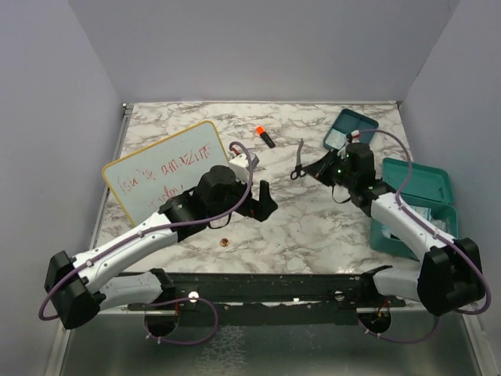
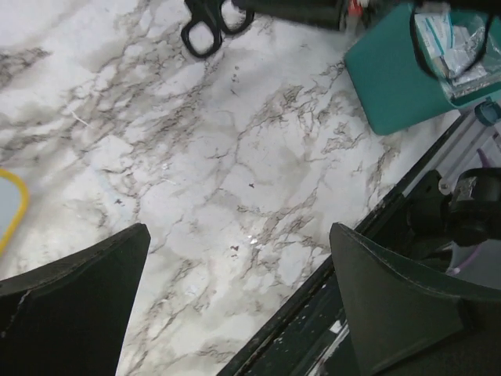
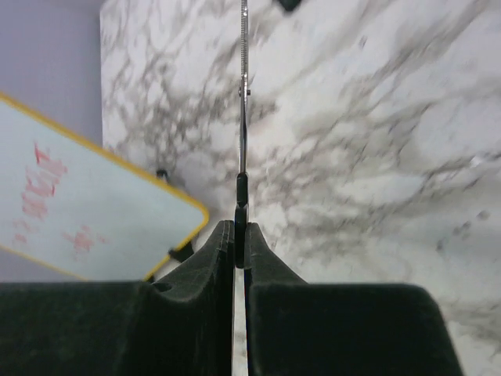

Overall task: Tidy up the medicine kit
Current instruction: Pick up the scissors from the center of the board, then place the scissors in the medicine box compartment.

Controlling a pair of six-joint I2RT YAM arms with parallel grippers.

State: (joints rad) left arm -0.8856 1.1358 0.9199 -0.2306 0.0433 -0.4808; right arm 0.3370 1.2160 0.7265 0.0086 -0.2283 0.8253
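The teal medicine kit case (image 1: pixel 419 205) stands open at the right table edge, with packets inside; it also shows in the left wrist view (image 2: pixel 391 78). Its teal tray insert (image 1: pixel 351 128) lies at the back right. My right gripper (image 1: pixel 318 168) is shut on the black handle of a pair of scissors (image 1: pixel 299 159), held just left of the tray. In the right wrist view the gripper (image 3: pixel 240 235) pinches the scissors (image 3: pixel 243 117) edge-on, blades pointing away. My left gripper (image 1: pixel 266 204) is open and empty over bare marble; its fingers (image 2: pixel 74 301) stand wide apart.
A yellow-framed whiteboard (image 1: pixel 166 171) with red writing lies at the left, partly under my left arm. An orange-capped marker (image 1: pixel 264 135) lies at the back middle. A small copper coin (image 1: pixel 225 244) lies near the front edge. The scissors' handles (image 2: pixel 207 22) show at the top of the left wrist view.
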